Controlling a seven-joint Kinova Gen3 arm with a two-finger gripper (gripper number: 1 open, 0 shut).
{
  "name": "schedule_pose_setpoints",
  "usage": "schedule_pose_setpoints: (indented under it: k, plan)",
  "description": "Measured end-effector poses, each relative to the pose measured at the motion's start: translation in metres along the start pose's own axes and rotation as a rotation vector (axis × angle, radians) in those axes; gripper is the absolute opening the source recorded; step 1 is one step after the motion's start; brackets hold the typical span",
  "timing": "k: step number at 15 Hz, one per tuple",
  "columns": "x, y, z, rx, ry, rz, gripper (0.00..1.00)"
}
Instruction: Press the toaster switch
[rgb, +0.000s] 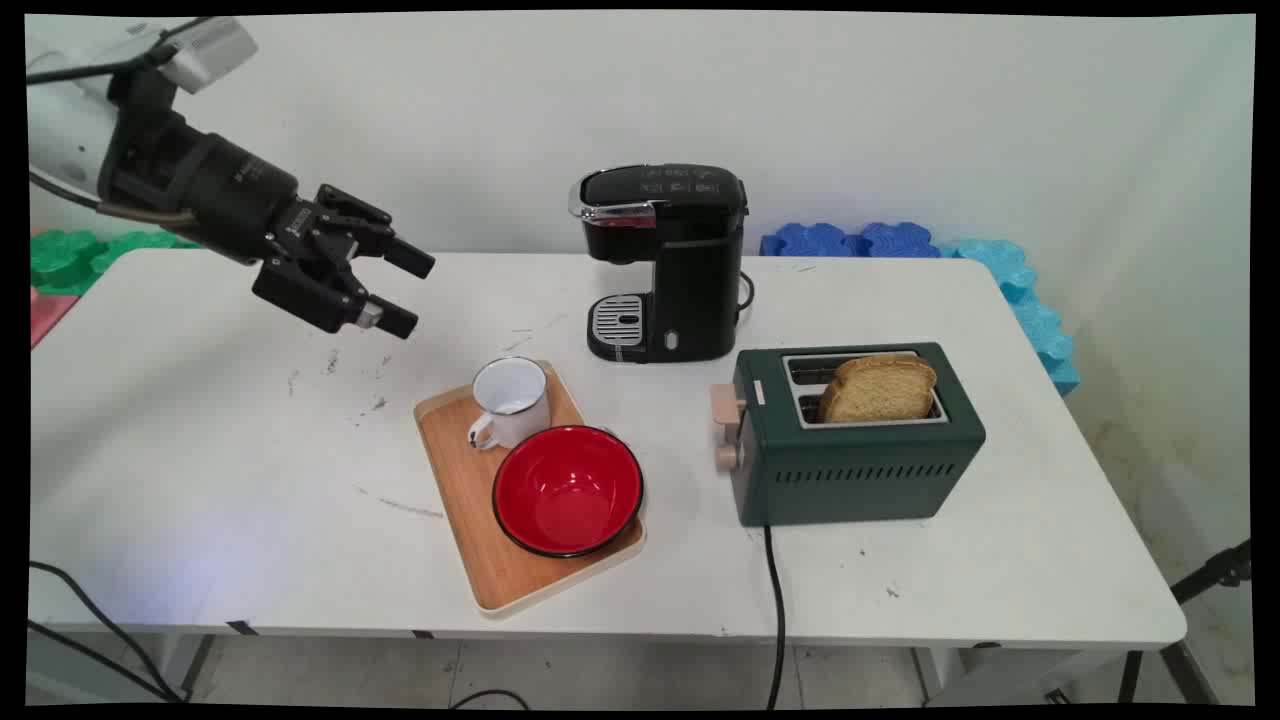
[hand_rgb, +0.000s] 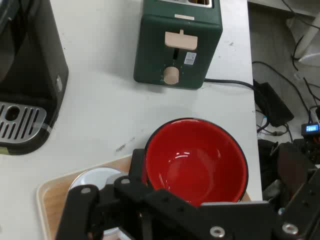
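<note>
Above the table's (rgb: 200, 470) left part, clear of the surface, the black gripper (rgb: 402, 290) hangs tilted, its two fingers spread wide with nothing between them. It touches nothing; the nearest thing is the white enamel mug (rgb: 510, 402), a little way off to its lower right in the main view.

The mug stands upright at the far end of a wooden tray (rgb: 462, 480), handle turned to the near left. Just beside it on the same tray sits a red bowl (rgb: 567, 490) with a dark rim, upright and empty; the bowl's rim looks to be against the mug, though contact cannot be told for sure. In the hand view the bowl (hand_rgb: 196, 160) fills the middle, with the gripper's linkage covering its near edge.

Behind the tray stands a black coffee machine (rgb: 665, 260), near the table's far edge. To the right of the tray, a dark green toaster (rgb: 855, 440) has its lever end facing the tray; a slice of bread (rgb: 880, 388) stands in its nearer slot, and its black cord (rgb: 774, 610) runs off the table's near edge
</note>
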Motion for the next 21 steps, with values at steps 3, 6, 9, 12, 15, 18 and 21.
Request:
schedule_pose_setpoints:
  k: [3, 6, 9, 12, 15, 18, 21]
  plan:
    - [0.007, 0.000, 0.000, -0.001, 0.011, -0.009, 1.00]
    - [0.020, 0.000, 0.004, -0.002, 0.020, -0.015, 1.00]
    - [0.038, 0.000, 0.012, -0.001, 0.031, -0.020, 1.00]
    - [0.061, 0.001, 0.027, 0.001, 0.041, -0.015, 1.00]
    - [0.080, 0.001, 0.043, 0.003, 0.050, -0.008, 1.00]
    - [0.101, 0.001, 0.070, 0.003, 0.053, 0.010, 1.00]
    - [0.112, 0.000, 0.099, -0.002, 0.046, 0.028, 1.00]
